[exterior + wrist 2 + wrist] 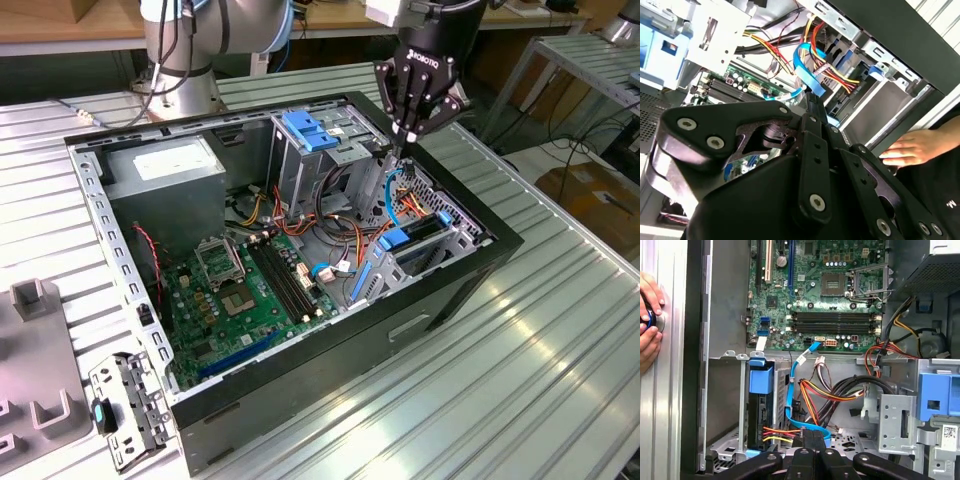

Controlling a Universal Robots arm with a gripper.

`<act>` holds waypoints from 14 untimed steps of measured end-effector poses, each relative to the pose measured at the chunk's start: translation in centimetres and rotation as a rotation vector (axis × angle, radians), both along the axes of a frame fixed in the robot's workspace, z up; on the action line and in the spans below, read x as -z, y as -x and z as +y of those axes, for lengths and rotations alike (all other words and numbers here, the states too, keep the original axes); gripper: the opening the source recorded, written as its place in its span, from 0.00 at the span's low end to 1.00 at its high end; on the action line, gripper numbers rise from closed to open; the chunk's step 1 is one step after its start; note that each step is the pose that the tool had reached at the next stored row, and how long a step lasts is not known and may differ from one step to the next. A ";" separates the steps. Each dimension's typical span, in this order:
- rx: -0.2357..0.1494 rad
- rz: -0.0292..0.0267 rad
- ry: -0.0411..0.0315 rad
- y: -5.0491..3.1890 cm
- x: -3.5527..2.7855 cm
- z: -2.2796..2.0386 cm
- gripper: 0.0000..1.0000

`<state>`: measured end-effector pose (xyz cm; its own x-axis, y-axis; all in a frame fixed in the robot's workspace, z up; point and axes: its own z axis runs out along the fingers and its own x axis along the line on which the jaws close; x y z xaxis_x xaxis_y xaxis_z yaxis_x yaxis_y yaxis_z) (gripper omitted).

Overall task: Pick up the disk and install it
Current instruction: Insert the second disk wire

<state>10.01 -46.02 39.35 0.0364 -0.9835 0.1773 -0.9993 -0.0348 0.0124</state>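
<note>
In the exterior view, the arm reaches down from above the open computer case (300, 390), which lies on its side on a ribbed metal tabletop (540, 340). The black claw (398, 148) points straight down over the far side of the case, its fingers drawn together to a point with nothing between them, the tip just above a blue data cable (392, 195) near the tall metal drive cage (300, 165) with its blue latch (308, 130). The disk (408, 245), marked by its bright blue carrier frame, stands seated in the lower drive bay at the case's edge on the exterior view's right, below and in front of the claw and apart from it. The green motherboard (250, 290) covers the case floor, and a grey power supply (165, 175) sits in the far corner. In the second wrist view, the claw's black linkage (790, 165) fills the foreground, fingers meeting above the blue cable (807, 65) and a bundle of red and yellow wires (832, 70); a person's hand (912, 147) is beyond the case's outer edge. In the first wrist view, the closed fingertips (812, 440) hang over the blue cable (792, 405), with the disk (761, 390) upright in its bay just beside the wires, and a person's hand (650, 322) resting on the tabletop outside the case.
</note>
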 end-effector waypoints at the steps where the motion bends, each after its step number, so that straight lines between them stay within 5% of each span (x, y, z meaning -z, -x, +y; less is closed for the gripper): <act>1: 0.000 0.0059 0.0075 -0.17 0.03 0.12 0.11; 2: 0.000 0.0109 0.0151 -0.32 0.07 0.23 0.11; 4: 0.000 0.0283 0.0509 -0.98 0.18 0.69 0.11; 5: 0.000 0.0326 0.0625 -1.18 0.25 0.86 0.11; 10: 0.030 0.0385 0.1089 -1.48 1.03 1.38 0.11; 14: 0.089 0.0417 0.1120 -1.48 1.36 1.37 0.18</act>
